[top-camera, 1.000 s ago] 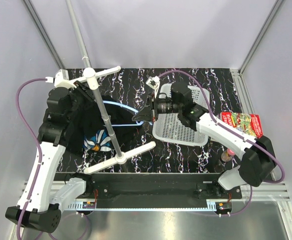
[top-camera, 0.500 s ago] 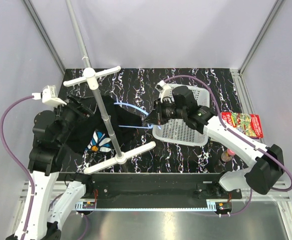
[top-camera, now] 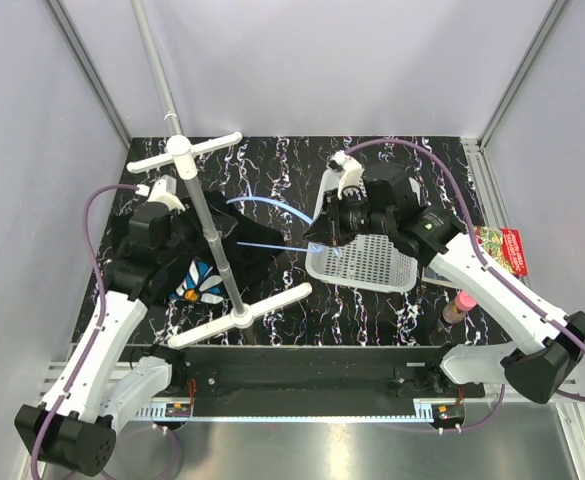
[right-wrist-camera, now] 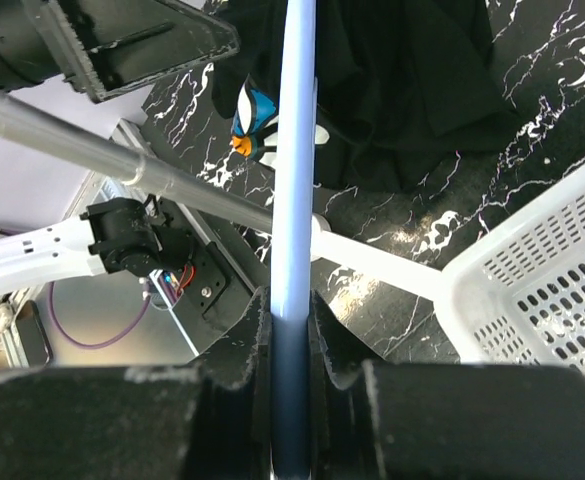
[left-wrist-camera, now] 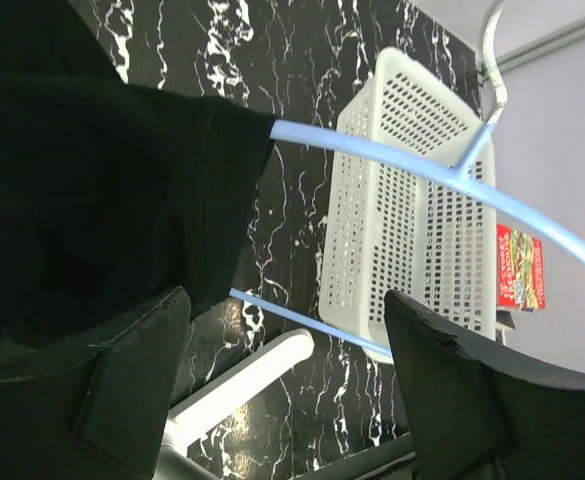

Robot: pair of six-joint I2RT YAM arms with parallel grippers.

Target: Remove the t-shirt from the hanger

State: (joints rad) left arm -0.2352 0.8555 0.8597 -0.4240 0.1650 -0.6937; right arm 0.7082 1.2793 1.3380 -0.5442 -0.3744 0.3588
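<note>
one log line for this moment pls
right gripper: shut on hanger | left gripper: open, by t-shirt | t-shirt: covers one hanger end | status: not off yet

white basket (top-camera: 370,262) on marbled table (top-camera: 442,170) | pole stand (top-camera: 216,245) left of basket | red packet (top-camera: 500,248), maybe snacks

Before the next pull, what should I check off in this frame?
1. Right gripper shut on hanger: ok.
2. Left gripper gripping t-shirt: not ok, jaws stand open.
3. T-shirt off hanger: not ok, one hanger end sits inside the cloth.
4. Hook free: ok, it hangs on nothing.
5. Hanger clear of stand pole: cannot tell.
</note>
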